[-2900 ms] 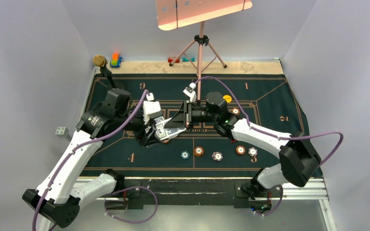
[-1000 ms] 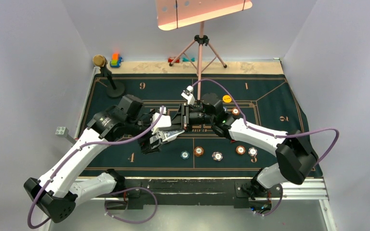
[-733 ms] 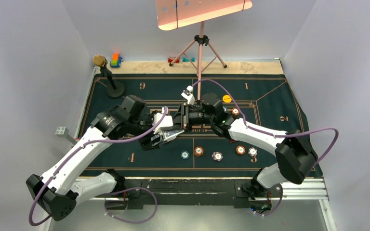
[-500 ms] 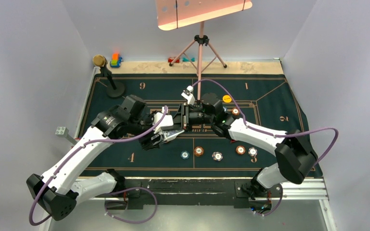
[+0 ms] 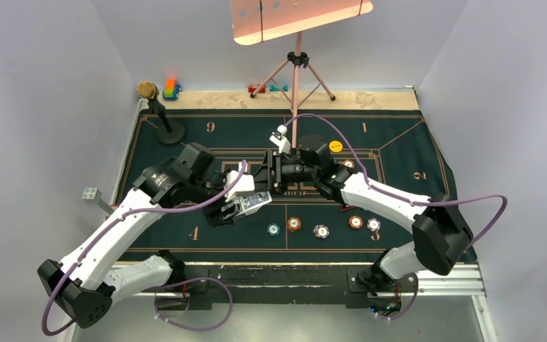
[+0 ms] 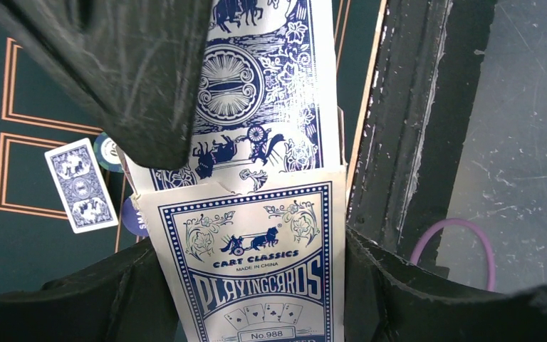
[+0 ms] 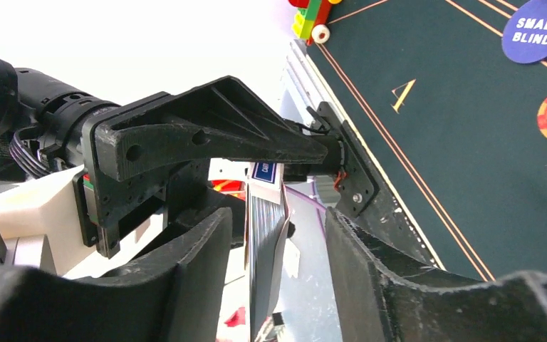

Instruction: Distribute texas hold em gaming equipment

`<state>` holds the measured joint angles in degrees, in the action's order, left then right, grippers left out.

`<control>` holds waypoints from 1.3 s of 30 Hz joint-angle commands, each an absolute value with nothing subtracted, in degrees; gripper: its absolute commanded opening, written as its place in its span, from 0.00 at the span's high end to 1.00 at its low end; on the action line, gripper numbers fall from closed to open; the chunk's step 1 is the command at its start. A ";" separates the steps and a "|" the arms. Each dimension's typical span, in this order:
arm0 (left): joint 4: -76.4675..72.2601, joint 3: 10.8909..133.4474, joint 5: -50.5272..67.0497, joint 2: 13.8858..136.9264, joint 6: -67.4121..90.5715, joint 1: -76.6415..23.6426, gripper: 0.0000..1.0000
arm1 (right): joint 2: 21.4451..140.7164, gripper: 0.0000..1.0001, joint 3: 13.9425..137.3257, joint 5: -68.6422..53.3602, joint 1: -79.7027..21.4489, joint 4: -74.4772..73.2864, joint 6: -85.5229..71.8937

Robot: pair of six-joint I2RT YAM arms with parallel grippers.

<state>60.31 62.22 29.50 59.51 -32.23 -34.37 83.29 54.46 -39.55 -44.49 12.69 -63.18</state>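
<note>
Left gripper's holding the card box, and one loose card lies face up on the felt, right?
No: the loose card lies face down, blue back showing, per the left wrist view. The left gripper does hold the card box.

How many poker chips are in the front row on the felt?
5, left to right: teal chip, orange chip, pinkish chip, second orange chip, white chip. More may be hidden farther back.

Lab robot booth: plain white walls, tripod-mounted light panel.
</note>
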 commanded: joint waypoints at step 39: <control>60.61 64.69 33.30 60.26 -31.42 -34.80 0.91 | 74.33 0.50 59.16 -30.75 -42.54 -12.35 -45.26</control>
<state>61.60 62.13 30.68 60.97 -32.12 -34.57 76.40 57.25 -33.45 -42.70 -9.82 -47.37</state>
